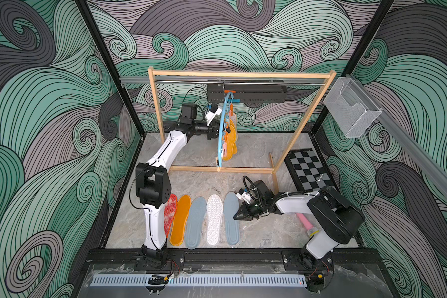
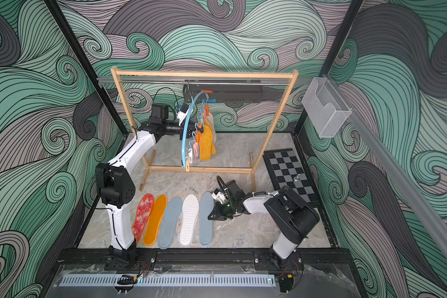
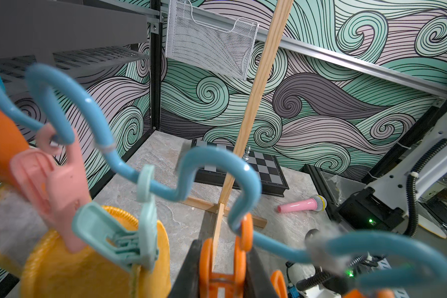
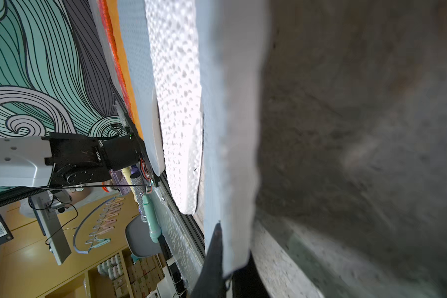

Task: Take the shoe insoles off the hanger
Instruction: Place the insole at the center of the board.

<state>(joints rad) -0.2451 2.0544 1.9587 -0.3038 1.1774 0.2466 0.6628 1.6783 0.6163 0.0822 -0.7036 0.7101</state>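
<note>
The hanger (image 1: 220, 136) hangs from the rack (image 1: 240, 74) with two hanging orange insoles (image 1: 231, 144) and a pale insole (image 1: 233, 117) clipped to it. The left gripper (image 1: 215, 132) is at the hanger, its fingers narrow and squeezing an orange clip (image 3: 221, 273). Five insoles lie in a row on the table (image 1: 263, 232): the mottled insole (image 1: 171, 214), orange insole (image 1: 180, 219), grey-blue insole (image 1: 196, 222), white insole (image 1: 214, 219) and end insole (image 1: 231, 219). The right gripper (image 1: 236, 215) is low, pinched on the end insole's edge.

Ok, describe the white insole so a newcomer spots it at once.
Find the row of five insoles on the marble floor before the wooden rack. The white insole lies between two grey-blue ones. It alone is white and dotted.
</note>
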